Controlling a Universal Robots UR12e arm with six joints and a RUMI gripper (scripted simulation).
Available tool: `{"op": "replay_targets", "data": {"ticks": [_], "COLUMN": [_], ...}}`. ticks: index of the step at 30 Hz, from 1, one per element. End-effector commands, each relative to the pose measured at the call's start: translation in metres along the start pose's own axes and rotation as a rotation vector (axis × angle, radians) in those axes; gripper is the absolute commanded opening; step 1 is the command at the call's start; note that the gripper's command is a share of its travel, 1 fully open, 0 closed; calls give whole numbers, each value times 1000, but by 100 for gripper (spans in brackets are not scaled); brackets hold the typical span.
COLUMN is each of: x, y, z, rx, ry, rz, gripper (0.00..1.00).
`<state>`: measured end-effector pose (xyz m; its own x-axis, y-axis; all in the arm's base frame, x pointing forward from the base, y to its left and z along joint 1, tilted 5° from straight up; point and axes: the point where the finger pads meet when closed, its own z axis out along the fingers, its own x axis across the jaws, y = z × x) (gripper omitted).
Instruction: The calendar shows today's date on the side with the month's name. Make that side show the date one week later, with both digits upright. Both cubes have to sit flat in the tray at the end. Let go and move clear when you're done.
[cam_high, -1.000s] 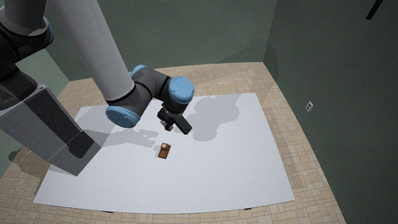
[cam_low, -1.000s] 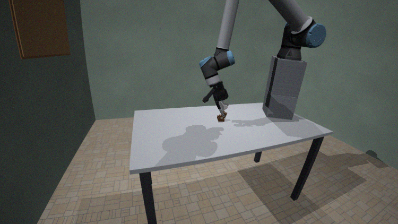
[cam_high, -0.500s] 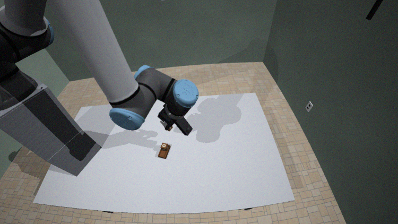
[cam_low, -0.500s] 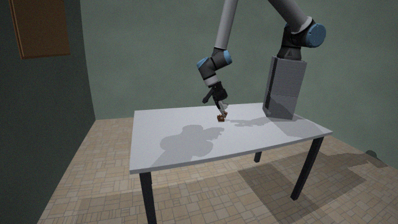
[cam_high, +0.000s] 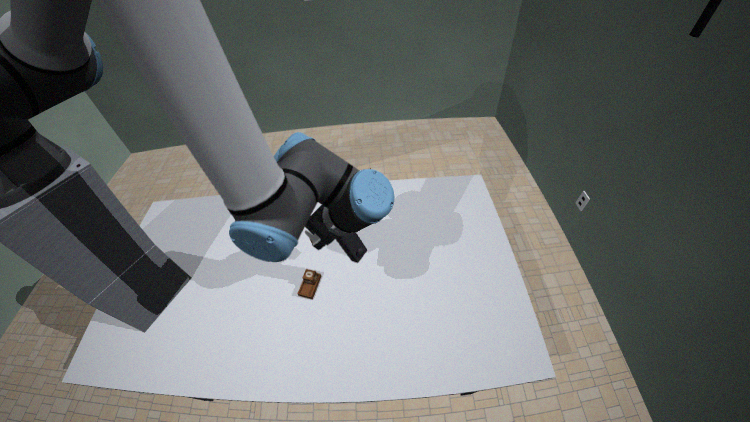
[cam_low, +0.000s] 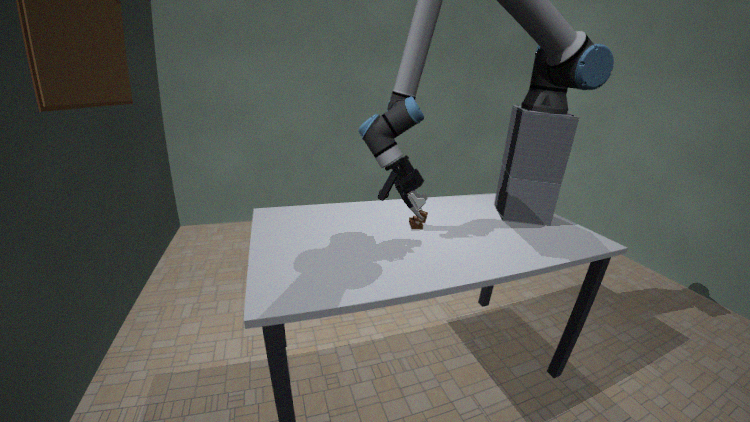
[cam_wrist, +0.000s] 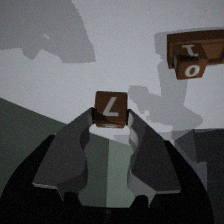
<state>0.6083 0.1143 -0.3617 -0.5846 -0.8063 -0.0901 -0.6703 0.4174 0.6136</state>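
Tool (cam_high: 329, 245) (cam_low: 421, 219) (cam_wrist: 110, 109): nearly closed, its 2 fingertips pinching 1 cube by opposite sides.
Held cube (cam_wrist: 111, 106): between the fingertips, with a 7-like mark facing the wrist view; gripping the sides leaves that face uncovered, probably so the cube can be turned and set down on a chosen face.
Other cube (cam_high: 309, 274) (cam_wrist: 190, 67): apart from the tool, at 1 end of the tray, a 0 or letter-like O on 1 face and a 1-like mark on another.
Tray (cam_high: 307, 290) (cam_wrist: 175, 37): on the counter (cam_high: 419, 335) (cam_low: 314, 283) (cam_wrist: 125, 20), off to the side of the tool; the bare part beside the other cube looks meant for the held one.
Tilt: the tool leans over the counter rather than pointing straight down, likely to reorient the cube's digit.
Date: the month's name is not readable, so which side counts cannot be told.
Next: judged to be levelling the held cube and lowering it beside its neighbour; a skewed release could leave it on the tray's rim.

wrist (cam_high: 371, 195) (cam_low: 379, 137) farther from the pedestal (cam_high: 104, 251) (cam_low: 540, 162), jaws (cam_high: 316, 244) (cam_low: 420, 215) leaning more, held cube (cam_low: 423, 214) (cam_wrist: 111, 107) now hidden from above
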Motion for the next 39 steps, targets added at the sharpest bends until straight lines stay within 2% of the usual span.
{"op": "replay_targets", "data": {"ticks": [1,9,39], "x": [0,-1,-2], "y": [1,1,-1], "z": [-1,-3,1], "rx": [-72,-129,-129], "ry": [1,-2,0], "rz": [-2,-1,-3], "gripper": [11,11,11]}}
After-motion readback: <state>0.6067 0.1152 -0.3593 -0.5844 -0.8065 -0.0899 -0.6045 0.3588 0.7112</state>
